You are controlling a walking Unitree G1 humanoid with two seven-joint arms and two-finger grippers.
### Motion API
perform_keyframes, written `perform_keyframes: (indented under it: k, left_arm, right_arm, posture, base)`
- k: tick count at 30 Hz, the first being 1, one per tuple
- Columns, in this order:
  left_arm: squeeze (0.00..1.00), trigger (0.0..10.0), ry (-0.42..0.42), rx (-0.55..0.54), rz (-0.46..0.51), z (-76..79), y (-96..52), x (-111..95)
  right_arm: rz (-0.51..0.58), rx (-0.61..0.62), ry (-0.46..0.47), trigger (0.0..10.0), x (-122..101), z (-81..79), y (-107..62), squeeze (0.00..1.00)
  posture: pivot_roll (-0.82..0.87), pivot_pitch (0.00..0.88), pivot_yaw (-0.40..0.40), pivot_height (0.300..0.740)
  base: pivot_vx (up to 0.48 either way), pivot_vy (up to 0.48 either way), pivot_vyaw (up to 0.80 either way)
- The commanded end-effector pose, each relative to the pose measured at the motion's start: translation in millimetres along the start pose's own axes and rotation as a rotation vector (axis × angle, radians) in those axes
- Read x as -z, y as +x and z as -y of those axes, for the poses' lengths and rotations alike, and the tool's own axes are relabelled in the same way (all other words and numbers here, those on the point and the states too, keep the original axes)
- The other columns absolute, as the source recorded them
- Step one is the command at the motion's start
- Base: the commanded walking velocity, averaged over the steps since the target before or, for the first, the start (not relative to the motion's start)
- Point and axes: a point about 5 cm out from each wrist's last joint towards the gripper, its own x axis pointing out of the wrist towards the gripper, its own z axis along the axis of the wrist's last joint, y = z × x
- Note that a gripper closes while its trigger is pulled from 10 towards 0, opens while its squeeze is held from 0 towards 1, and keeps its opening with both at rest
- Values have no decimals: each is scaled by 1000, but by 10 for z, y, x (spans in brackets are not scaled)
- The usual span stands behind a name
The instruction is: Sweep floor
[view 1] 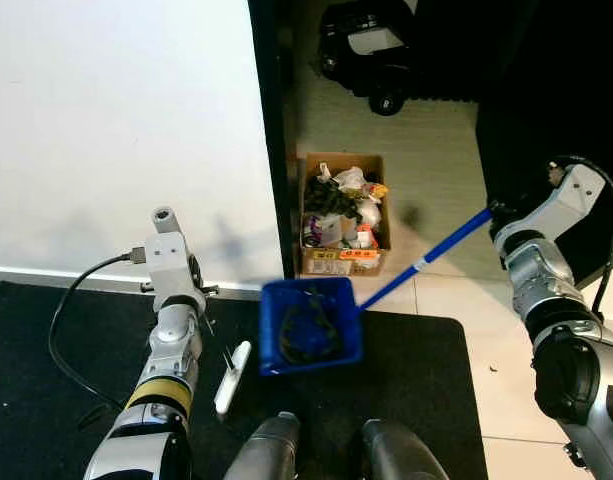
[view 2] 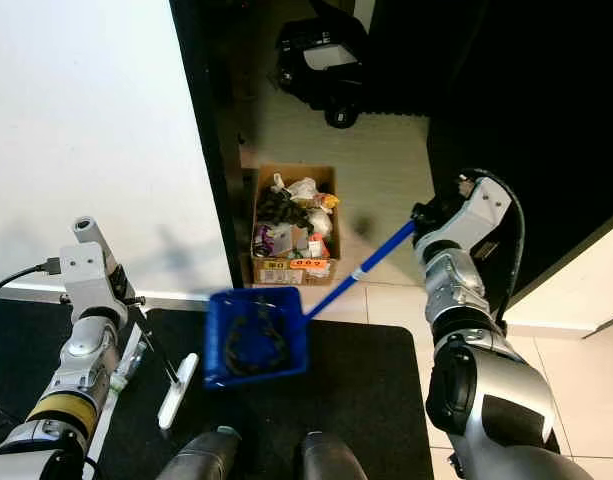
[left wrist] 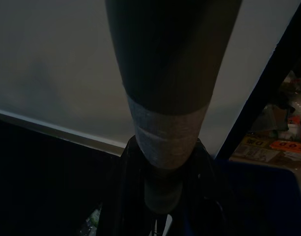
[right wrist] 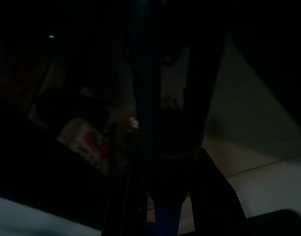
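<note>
Black mat (view 1: 426, 370) and tiled floor (view 1: 441, 150) by white wall (view 1: 116, 130); right end effector (view 1: 498, 215) grasping blue dustpan (view 1: 311, 325) handle, pan held over mat.

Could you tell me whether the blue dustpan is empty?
No, the blue dustpan carries a dark clump of debris inside, seen in the left eye view.

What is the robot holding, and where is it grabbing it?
The right gripper holds the blue dustpan by its handle's far end; the left gripper grips the broom's stick.
</note>
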Motion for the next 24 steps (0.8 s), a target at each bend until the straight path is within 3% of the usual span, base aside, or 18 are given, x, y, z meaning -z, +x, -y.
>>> perform_keyframes:
  k: [1, 9, 19, 24]
  left_arm:
    - [0, 10000, 29, -24, 8, -112, -17, 6]
    - [0, 10000, 36, -50, 24, -169, -31, -1]
    - [0, 10000, 12, -67, 30, -147, -19, -23]
    - [0, 10000, 10, -62, 29, -126, -16, -23]
  right_arm:
    - [18, -16, 43, 10000, -51, -41, 24, 0]
    - [0, -39, 66, 10000, 18, -82, 17, 0]
    - [-7, -101, -12, 10000, 70, -184, 17, 0]
    - [8, -120, -36, 10000, 87, -227, 12, 0]
  posture:
    - [56, 19, -34, 740]
    - [61, 20, -34, 740]
    - [55, 19, -33, 740]
    - [55, 19, -31, 740]
  base:
    - [0, 0, 0]
    - [0, 0, 0]
    - [0, 0, 0]
    - [0, 0, 800]
